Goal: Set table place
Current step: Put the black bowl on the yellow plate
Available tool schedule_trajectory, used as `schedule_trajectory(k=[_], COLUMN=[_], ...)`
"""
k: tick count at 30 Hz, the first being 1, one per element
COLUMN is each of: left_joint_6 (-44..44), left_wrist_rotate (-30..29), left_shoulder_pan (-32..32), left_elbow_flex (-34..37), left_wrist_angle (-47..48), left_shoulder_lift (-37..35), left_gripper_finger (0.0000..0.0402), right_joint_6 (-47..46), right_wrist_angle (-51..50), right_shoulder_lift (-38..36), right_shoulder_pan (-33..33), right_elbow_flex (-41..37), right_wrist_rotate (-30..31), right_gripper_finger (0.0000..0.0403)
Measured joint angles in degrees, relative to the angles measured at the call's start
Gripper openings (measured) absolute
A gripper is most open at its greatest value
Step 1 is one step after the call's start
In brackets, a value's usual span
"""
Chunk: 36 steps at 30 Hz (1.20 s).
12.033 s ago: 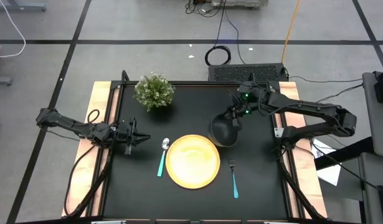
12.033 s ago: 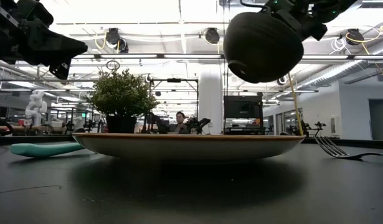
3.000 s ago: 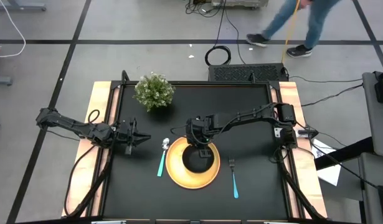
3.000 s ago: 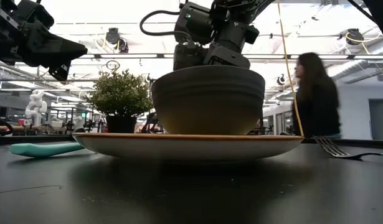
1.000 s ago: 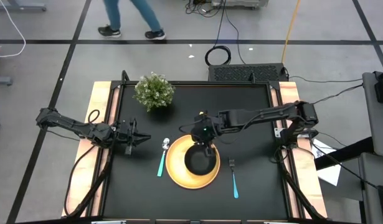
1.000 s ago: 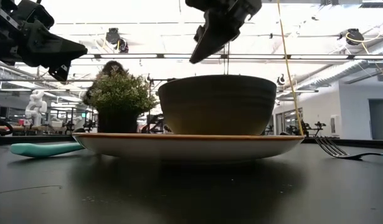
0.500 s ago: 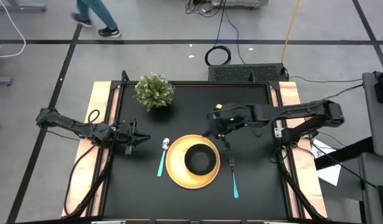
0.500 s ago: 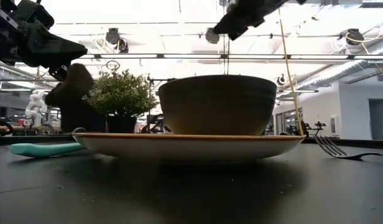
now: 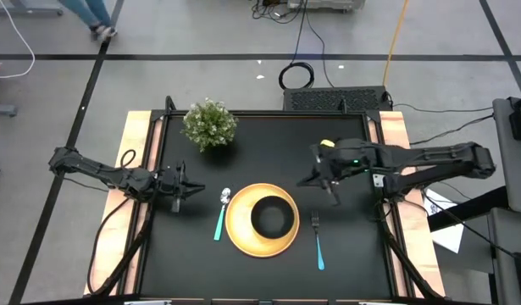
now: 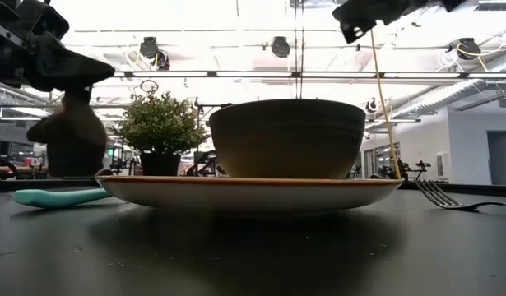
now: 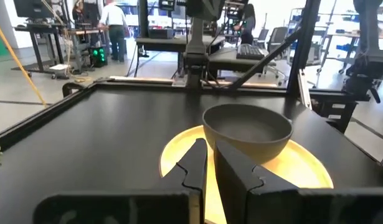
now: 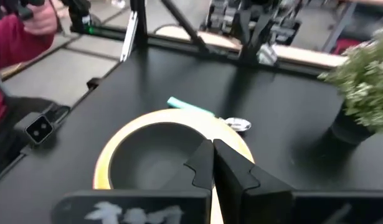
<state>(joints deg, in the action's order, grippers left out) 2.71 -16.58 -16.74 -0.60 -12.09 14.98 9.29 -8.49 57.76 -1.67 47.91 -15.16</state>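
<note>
While the black bowl (image 9: 272, 218) sits in the middle of the round yellow plate (image 9: 240, 232) at the near centre of the black desk (image 9: 268, 140), the right pincer (image 9: 327, 185) hangs above the desk at about two o'clock from the plate, its fingers pressed together and holding nothing. In the right wrist view the two dark fingers (image 12: 207, 163) meet at their tips over the bowl (image 12: 147, 163) and plate (image 12: 108, 157).

The teal-handled spoon (image 9: 220, 216) lies at nine o'clock of the plate, just beside its rim, bowl end pointing away from the near edge. The teal-handled fork (image 9: 318, 241) lies at three o'clock of the plate, tines pointing the same way.

The left pincer (image 9: 185, 189) waits over the desk's left edge, at nine o'clock from the spoon, its fingers nearly together with a thin gap between them and nothing held, as the left wrist view shows (image 11: 210, 163).

A bushy green potted plant (image 9: 209, 124) stands at eleven o'clock from the plate, well apart from it. From the low view the bowl (image 10: 287, 138) rests upright on the plate (image 10: 248, 193), the fork (image 10: 466, 200) off to one side. A person's legs (image 9: 92, 15) show on the floor beyond the desk's far left corner.
</note>
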Motion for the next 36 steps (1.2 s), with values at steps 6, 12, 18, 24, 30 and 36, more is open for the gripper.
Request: schedule_trajectory(k=[6,12,18,24,30,36], left_joint_6=[-2.5,-2.6,-2.1,-1.4,-1.0,-1.6], left_wrist_rotate=[0.0,0.0,0.0,0.0,0.0,0.0], left_shoulder_pan=[0.0,0.0,0.0,0.0,0.0,0.0], left_elbow_flex=[0.0,0.0,0.0,0.0,0.0,0.0], left_wrist_angle=[-2.4,-3.0,-2.5,0.2,0.4,-1.5], left_shoulder_lift=[0.0,0.0,0.0,0.0,0.0,0.0], left_gripper_finger=[0.0031,0.0031,0.0031,0.0031,0.0031,0.0031], right_joint_6=[-2.8,-4.1,-4.8,-4.1,-5.1,-4.6], right_wrist_angle=[12.3,21.6,22.4,21.9,22.0,22.2], right_shoulder_lift=[-9.2,-13.3,-15.2,-17.5,-23.7,-29.2], right_shoulder_pan=[-0.2,-0.2,-0.3,-0.3,-0.7,-0.7], right_elbow_flex=[-12.1,-22.8,-26.1,-27.5,-29.2,-33.1], right_wrist_rotate=[0.7,3.5,3.4,3.2,2.9,-0.9], right_gripper_finger=[0.0000,0.0000,0.0000,0.0000,0.0000,0.0000])
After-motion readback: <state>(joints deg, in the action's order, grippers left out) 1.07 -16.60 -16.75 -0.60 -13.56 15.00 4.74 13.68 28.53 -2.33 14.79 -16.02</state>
